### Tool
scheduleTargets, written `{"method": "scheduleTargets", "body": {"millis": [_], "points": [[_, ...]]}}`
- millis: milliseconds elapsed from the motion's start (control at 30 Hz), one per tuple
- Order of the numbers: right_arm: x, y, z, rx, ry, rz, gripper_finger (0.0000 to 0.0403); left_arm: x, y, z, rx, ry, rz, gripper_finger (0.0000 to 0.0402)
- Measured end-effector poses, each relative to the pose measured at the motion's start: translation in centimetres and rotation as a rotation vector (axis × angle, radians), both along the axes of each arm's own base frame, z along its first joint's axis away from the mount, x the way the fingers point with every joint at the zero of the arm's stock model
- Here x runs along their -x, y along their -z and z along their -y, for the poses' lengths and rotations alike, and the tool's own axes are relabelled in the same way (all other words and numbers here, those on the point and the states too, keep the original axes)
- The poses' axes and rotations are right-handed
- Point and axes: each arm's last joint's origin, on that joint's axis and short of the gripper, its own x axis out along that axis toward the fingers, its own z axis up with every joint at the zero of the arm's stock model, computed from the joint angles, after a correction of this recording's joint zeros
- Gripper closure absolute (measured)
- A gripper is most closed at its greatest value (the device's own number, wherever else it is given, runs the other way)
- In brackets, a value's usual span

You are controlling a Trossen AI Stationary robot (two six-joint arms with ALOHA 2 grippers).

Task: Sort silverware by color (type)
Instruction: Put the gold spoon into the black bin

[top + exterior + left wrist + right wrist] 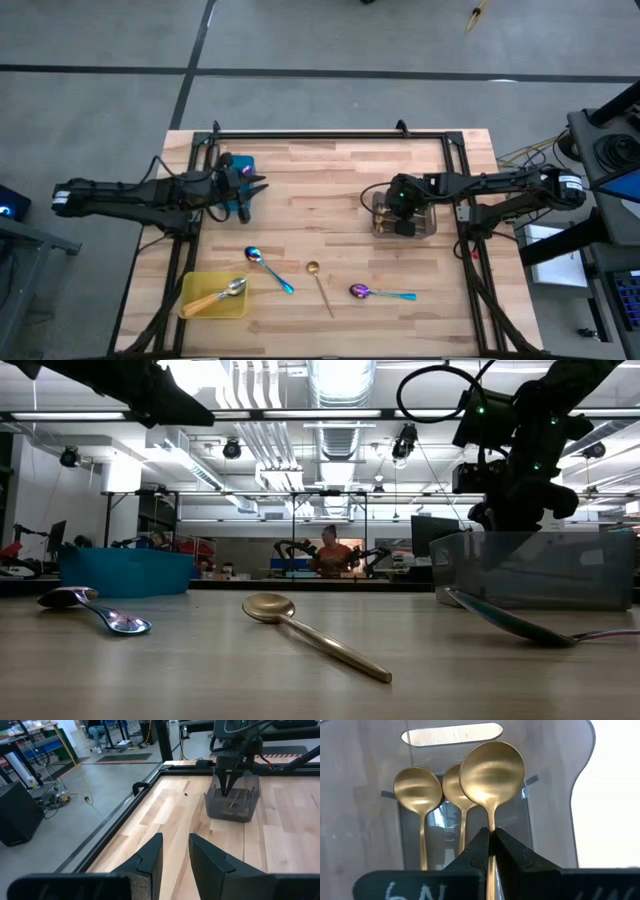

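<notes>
Fingers of the right gripper (491, 851) are pinching the thin handle of a gold spoon (491, 772), holding it over the grey tray (405, 222), where two more gold spoons (418, 790) are lying. Left of that tray, the left gripper (175, 851) is hovering by the teal tray (240, 168), its fingers standing narrowly apart and gripping nothing. In front of the grey tray, a gold spoon (320, 286) and two teal-handled spoons (268, 268) are lying on the table (320, 180).

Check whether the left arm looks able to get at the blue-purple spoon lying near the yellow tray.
Probably yes. The left end effector hangs open and empty over the teal tray, and the blue-purple spoon lies on bare wood with nothing between. The right end effector is shut on a gold spoon over the grey tray.
</notes>
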Motion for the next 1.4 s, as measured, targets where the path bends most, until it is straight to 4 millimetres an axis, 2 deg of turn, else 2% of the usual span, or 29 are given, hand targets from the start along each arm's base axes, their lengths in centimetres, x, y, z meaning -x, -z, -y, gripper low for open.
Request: {"method": "scheduleTargets", "body": {"millis": [1133, 1233, 1400], "points": [[0.02, -0.02, 0.10, 0.020, 0.035, -0.005, 0.0389, -0.51, -0.09, 0.00, -0.010, 0.003, 0.019, 0.0326], [0.01, -0.01, 0.10, 0.011, 0.056, -0.003, 0.0377, -0.60, -0.22, 0.00, -0.009, 0.003, 0.035, 0.0326], [0.02, -0.03, 0.15, 0.014, 0.091, -0.003, 0.0326, -0.61, -0.31, 0.00, 0.011, -0.002, 0.053, 0.0326]]}}
